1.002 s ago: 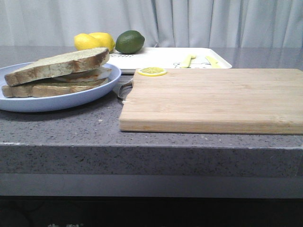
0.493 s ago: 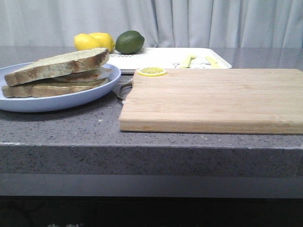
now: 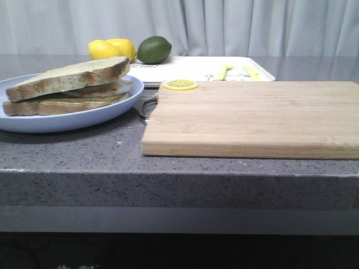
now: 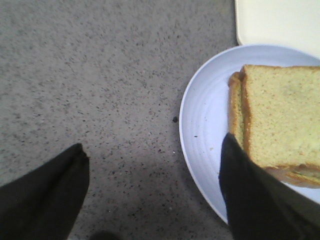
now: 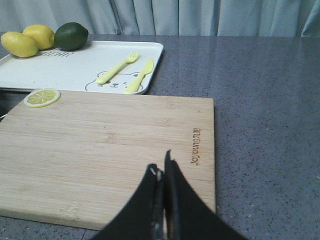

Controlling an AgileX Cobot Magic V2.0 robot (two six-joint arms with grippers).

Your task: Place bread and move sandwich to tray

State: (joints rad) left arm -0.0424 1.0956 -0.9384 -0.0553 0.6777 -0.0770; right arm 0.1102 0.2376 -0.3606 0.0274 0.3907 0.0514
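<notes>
The sandwich (image 3: 70, 87), two tan slices with a fried egg between them, lies on the round light-blue plate (image 3: 67, 120) at the left of the counter. Its top slice is the bread (image 4: 282, 117). The plate also shows in the left wrist view (image 4: 205, 125). My left gripper (image 4: 152, 165) is open and empty above the plate's edge, one finger over the plate by the sandwich, the other over bare counter. The white tray (image 3: 193, 70) lies behind the board; it also shows in the right wrist view (image 5: 75, 70). My right gripper (image 5: 162, 172) is shut and empty over the cutting board.
A wooden cutting board (image 3: 252, 117) with a lemon slice (image 3: 180, 84) at its far left corner fills the middle and right. Two lemons (image 3: 109, 49) and a lime (image 3: 153, 49) sit at the tray's far left. A yellow fork (image 5: 117, 67) and knife (image 5: 140, 75) lie on the tray.
</notes>
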